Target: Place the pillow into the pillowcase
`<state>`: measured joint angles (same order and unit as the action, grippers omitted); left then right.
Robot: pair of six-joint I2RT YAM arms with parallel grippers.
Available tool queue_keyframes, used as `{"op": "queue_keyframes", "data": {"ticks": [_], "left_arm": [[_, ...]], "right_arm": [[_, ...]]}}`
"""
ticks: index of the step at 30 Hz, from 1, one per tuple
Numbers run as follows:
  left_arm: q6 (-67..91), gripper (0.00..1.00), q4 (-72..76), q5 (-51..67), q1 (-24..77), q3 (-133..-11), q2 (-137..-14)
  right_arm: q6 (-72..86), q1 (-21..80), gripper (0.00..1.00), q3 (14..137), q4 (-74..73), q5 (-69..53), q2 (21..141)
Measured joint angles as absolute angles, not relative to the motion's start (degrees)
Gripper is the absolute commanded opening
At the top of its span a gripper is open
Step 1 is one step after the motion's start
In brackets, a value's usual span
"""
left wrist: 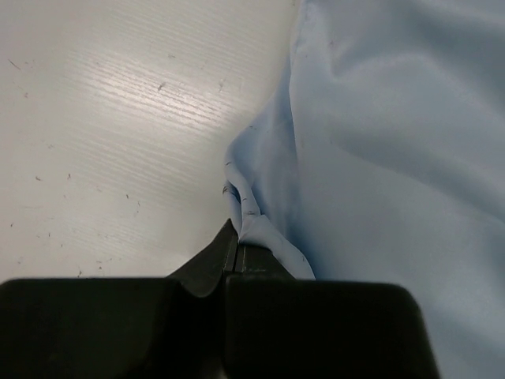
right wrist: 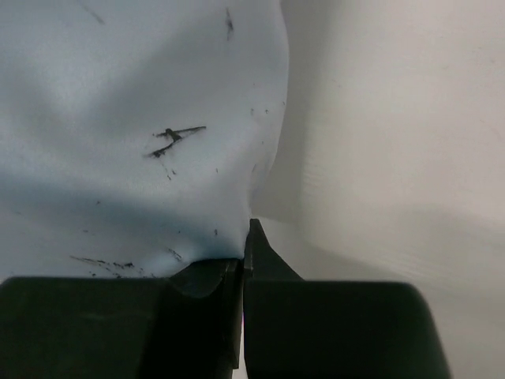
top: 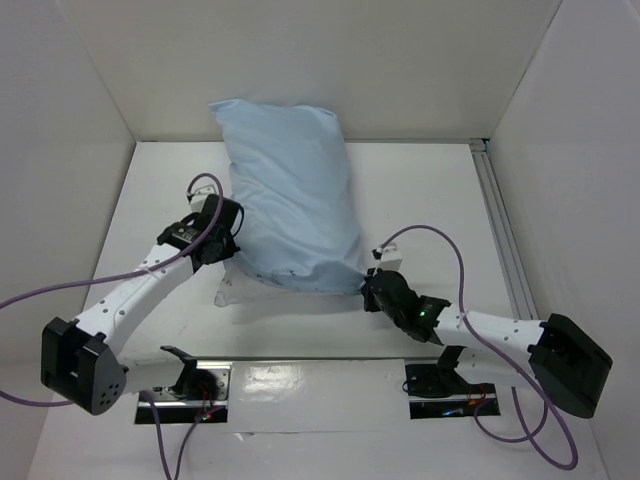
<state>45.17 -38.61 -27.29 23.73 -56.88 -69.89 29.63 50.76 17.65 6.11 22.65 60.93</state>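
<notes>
Near end, exposed part: a narrow strip of the white pillow shows below the near-left corner of the pillowcase, lying on the table.
Right claw: pressed together at the near-right corner of the pillowcase. The wrist view shows blue cloth running right into the seam between the tips, so it is judged to be pinching the hem.
Left claw: pressed together on a fold of blue cloth at the left edge of the pillowcase, a little farther in than the right claw. The wrist view shows the fold caught between the tips.
Location: pillow and pillowcase lie together mid-table, between the two claws and beyond them.
Work done: judged nearly complete. The pillowcase is plump along almost its whole length, so the pillow fills it.
Work left: draw the open hem over the exposed near-left strip, then let go. Whether the far corners are fully packed cannot be told.
Mouth: at the near end, facing the arm bases, held at both sides.
Closed end: points far and slightly left, its corners up against the back wall.
Long axis: near to far, tilted a little, near end to the right and far end to the left.
Lie: flat on the table at the near end; the far end appears to ride up the wall.
</notes>
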Motion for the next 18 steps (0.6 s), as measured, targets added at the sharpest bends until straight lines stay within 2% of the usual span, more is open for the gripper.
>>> {"op": "queue_keyframes", "data": {"ticks": [6, 10, 14, 18], "left_arm": [[44.9, 0.0, -44.8, -21.1, 23.7, -63.6, -69.0], [44.5, 0.0, -49.3, -15.6, 23.7, -75.0, -66.1], [42.7, 0.0, -50.7, -10.2, 23.0, -94.5, -67.4], [40.6, 0.0, -50.5, -5.1, 19.6, -117.2, -74.4]], "right_arm": [[32.9, 50.8, 0.0, 24.3, -7.2, 25.7, 51.9], [31.3, 50.8, 0.0, 37.7, -14.4, 30.9, 43.9], [23.6, 50.7, 0.0, 57.4, -13.5, 37.1, 48.1], [11.6, 47.3, 0.0, 78.5, -10.6, 39.0, 59.5]]}}
